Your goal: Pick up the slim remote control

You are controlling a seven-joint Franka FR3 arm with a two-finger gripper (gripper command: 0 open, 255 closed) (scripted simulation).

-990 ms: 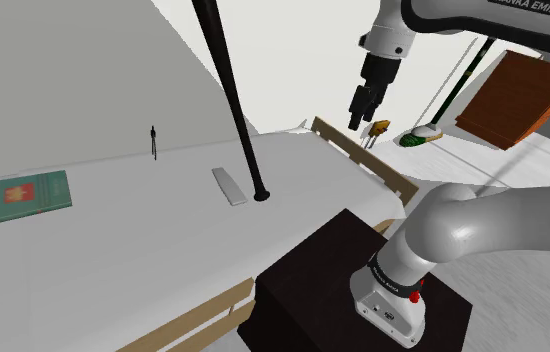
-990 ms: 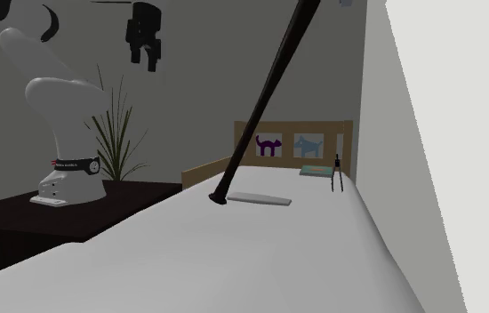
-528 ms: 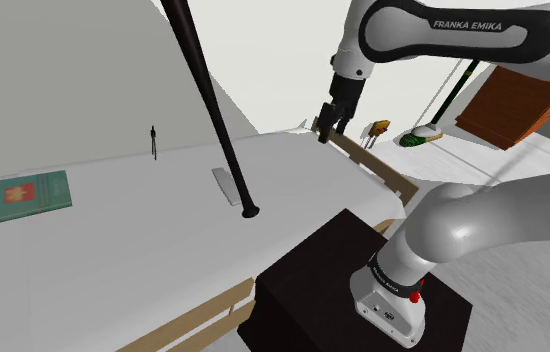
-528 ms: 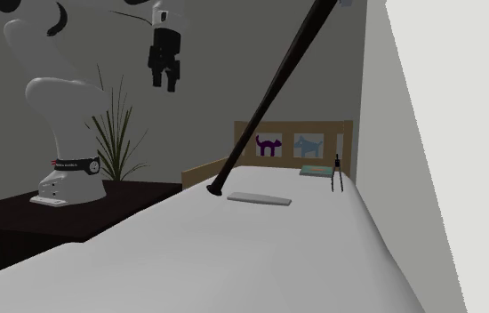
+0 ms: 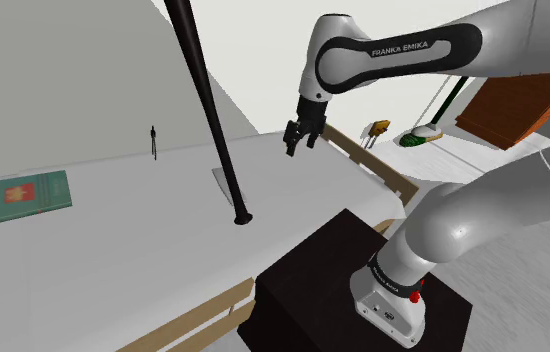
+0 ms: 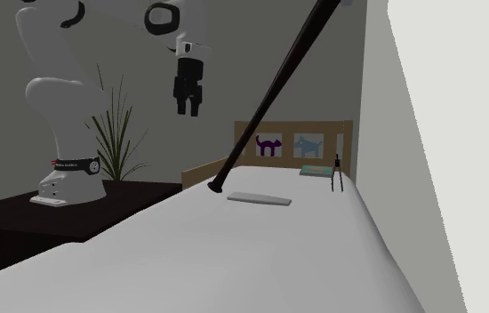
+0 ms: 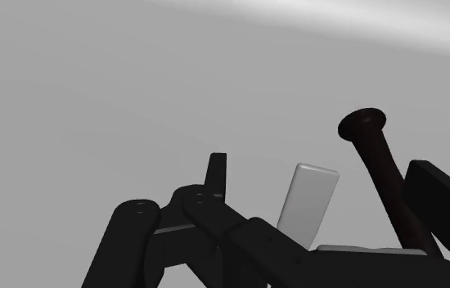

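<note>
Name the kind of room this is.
Likely a child's bedroom: a white bed, a wooden end board bearing animal pictures, and a leafy plant beside the bed.

White bed (image 5: 113, 250): a dark baseball bat (image 6: 270, 93) rests knob-down on it. A grey slim remote (image 6: 260, 198) lies beside the knob, with a green book (image 5: 13, 198) and black dividers (image 5: 153, 142) farther off.

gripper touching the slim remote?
Apart. The second exterior view shows the gripper hanging high in the air, while the grey remote lies flat on the bed far beneath, with a plain gap between them.
</note>
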